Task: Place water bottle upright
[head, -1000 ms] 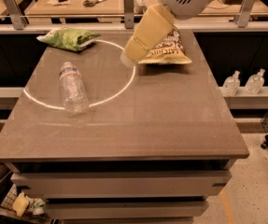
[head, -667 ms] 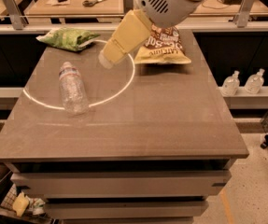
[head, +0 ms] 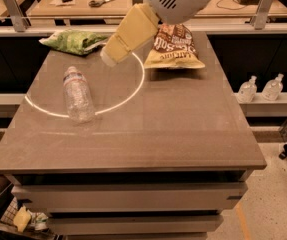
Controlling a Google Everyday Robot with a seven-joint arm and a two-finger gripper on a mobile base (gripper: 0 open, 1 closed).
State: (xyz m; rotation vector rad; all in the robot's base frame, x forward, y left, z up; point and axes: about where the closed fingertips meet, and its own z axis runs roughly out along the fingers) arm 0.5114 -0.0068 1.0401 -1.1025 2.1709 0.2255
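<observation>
We see the water bottle (head: 78, 95) lying on its side on the left part of the table (head: 183, 119), its cap toward the far edge. Our gripper (head: 110, 55) hangs above the table's far part, apart from the bottle, between a green bag (head: 75, 40) and a brown chip bag (head: 175, 49).

Clear water bottle (head: 78, 95) flat, apart from tool (head: 109, 57)

1. The brown-and-yellow chip bag (head: 175, 49), at 1 o'clock on the table (head: 183, 134), carries lettering, but no word reads with certainty.
2. The water bottle (head: 78, 94), lying at 9 o'clock, has a pale label band whose print is too small to read.
3. The gripper (head: 112, 54) hangs over the table's 11 o'clock, at the chip bag's 9 o'clock.
</observation>
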